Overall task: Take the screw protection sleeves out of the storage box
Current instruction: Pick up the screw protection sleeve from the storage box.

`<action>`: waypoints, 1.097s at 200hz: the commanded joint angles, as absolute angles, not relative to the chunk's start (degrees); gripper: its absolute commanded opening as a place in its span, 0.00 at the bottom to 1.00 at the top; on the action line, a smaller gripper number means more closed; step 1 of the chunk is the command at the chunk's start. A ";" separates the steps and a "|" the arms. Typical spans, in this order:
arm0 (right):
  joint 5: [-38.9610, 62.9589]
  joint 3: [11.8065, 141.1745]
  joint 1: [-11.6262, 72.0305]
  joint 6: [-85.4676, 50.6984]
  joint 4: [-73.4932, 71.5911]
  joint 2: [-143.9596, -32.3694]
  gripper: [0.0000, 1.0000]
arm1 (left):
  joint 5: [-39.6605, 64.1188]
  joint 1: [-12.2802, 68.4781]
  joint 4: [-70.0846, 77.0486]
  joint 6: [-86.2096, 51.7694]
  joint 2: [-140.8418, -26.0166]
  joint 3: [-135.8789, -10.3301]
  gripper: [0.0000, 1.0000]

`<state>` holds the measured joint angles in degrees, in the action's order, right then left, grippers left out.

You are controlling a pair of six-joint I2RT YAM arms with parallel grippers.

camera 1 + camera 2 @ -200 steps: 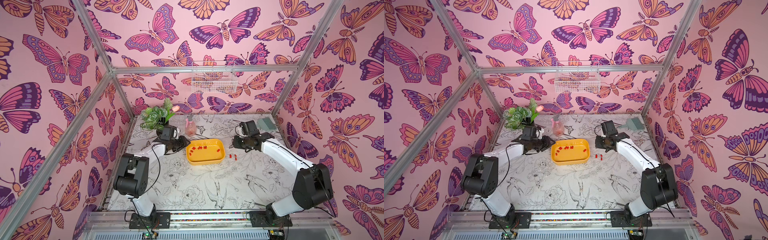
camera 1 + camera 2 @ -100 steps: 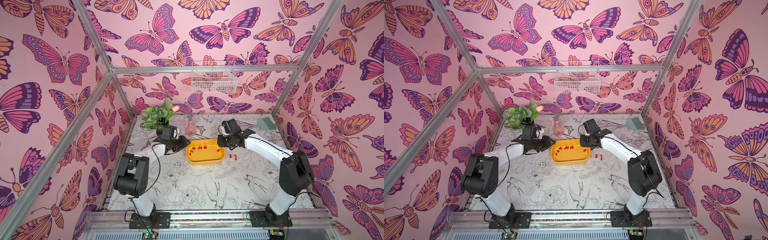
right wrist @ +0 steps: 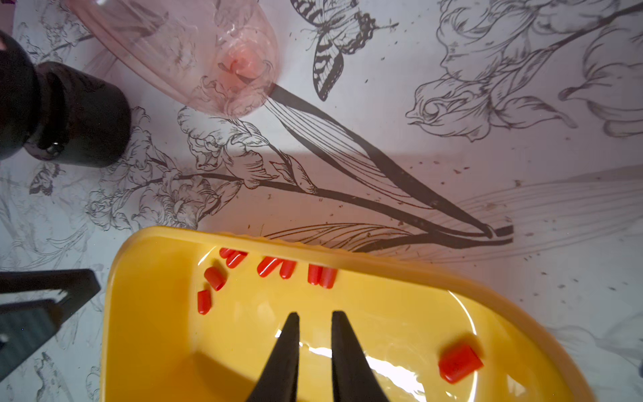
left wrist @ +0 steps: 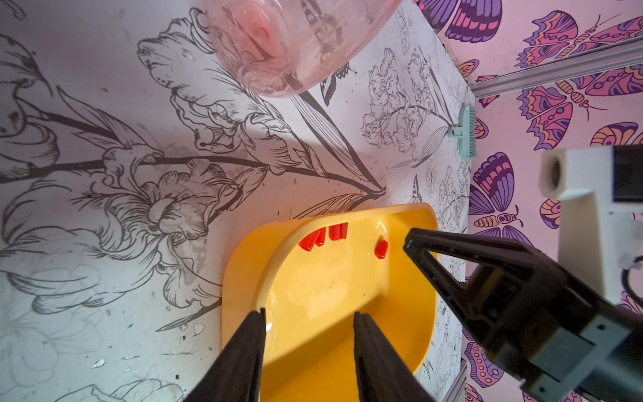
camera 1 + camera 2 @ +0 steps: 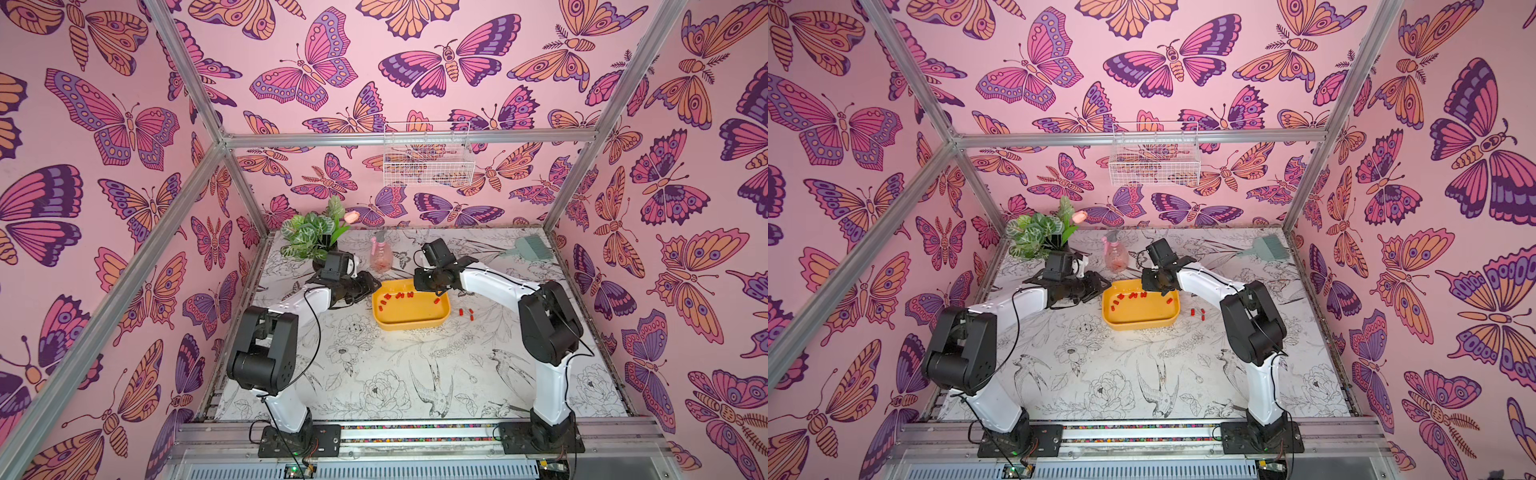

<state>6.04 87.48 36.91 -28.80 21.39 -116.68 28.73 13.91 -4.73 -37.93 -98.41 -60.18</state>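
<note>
Our right gripper (image 3: 315,313) has swung over the shallow yellow plastic storage box (image 3: 156,231), empty jaws slightly apart, left gripper (image 4: 308,311) likewise parted at its rim; next we should pinch one tiny red screw protection sleeve (image 3: 327,277) inside.

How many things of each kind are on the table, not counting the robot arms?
Yellow tray: 1
Red caps: 12 (9 in the tray, 3 beside it)
Pink spray bottle: 1
Potted plant: 1
Blue-green brush: 1
Total: 16
</note>
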 commanded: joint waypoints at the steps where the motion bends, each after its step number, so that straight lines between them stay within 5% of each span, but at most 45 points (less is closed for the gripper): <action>1: 5.72 89.34 37.35 -29.57 20.72 -119.03 0.21 | 29.61 14.09 -5.38 -37.29 -99.42 -61.34 0.46; 139: 5.70 91.73 37.68 -28.92 20.61 -124.70 0.21 | 29.94 14.11 -5.62 -37.30 -100.06 -61.69 0.46; 219: 6.16 93.63 37.66 -28.98 21.83 -126.99 0.22 | 28.45 14.13 -8.17 -37.35 -101.30 -62.91 0.38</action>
<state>5.87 91.42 37.28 -28.73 20.71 -124.86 28.88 13.91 -6.09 -37.95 -100.29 -61.82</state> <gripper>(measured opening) 0.218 0.383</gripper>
